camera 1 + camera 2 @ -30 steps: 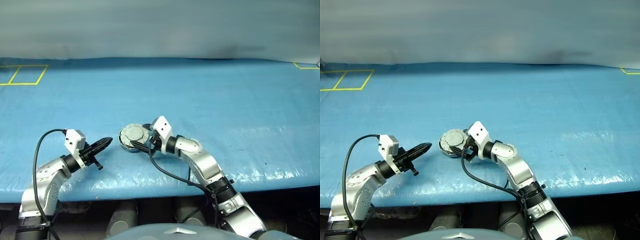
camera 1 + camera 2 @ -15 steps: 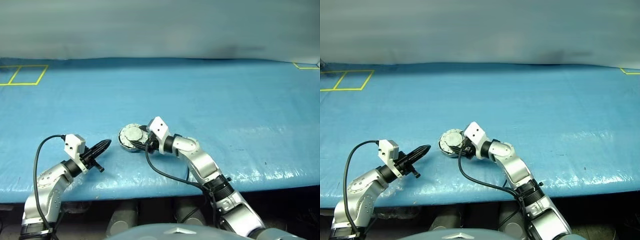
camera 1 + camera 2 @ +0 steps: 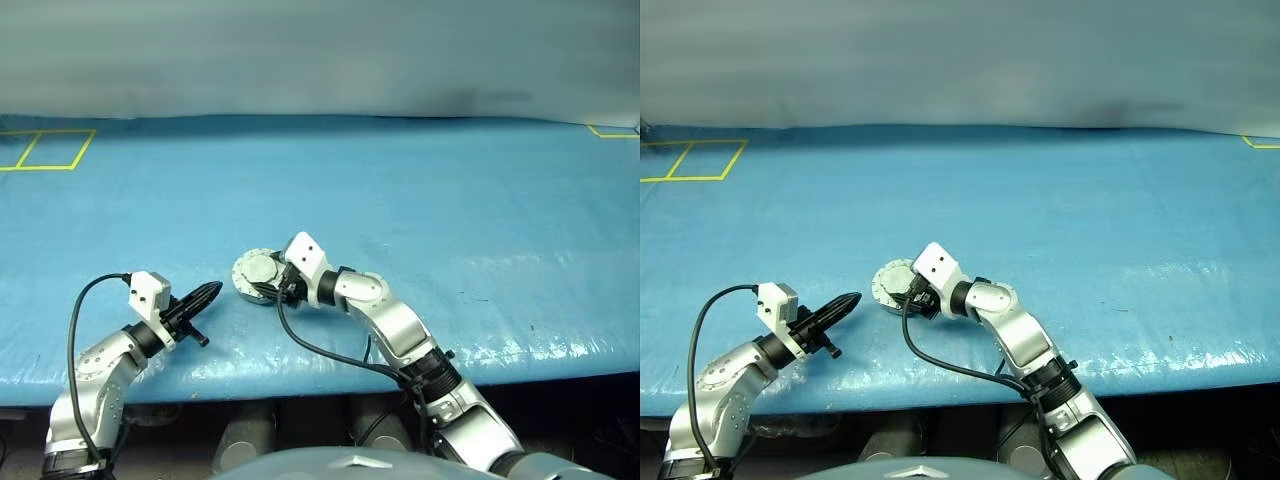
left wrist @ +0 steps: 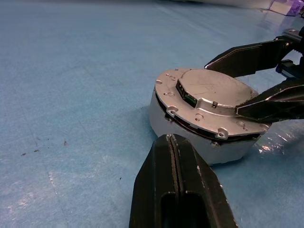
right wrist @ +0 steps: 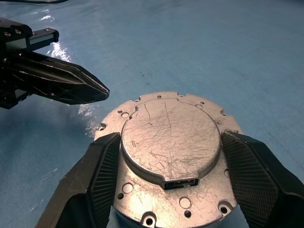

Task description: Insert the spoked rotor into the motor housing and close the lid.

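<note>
From the head, the motor housing [image 3: 257,276] is seen resting near the front of the blue counter [image 3: 450,210], its lid [image 3: 262,268] closed on top.

In the left wrist view, the left hand [image 4: 172,145] is shown pressed shut, empty, just beside the housing.

In the right wrist view, the right hand [image 5: 166,183] is closed on the lid's raised centre, one finger [image 5: 102,166] at each side.

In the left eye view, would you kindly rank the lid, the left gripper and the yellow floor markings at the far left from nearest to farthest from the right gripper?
1. The lid: between the fingers of the right gripper.
2. The left gripper: just to the lid's left, shut.
3. The yellow floor markings: far corner, left.
</note>
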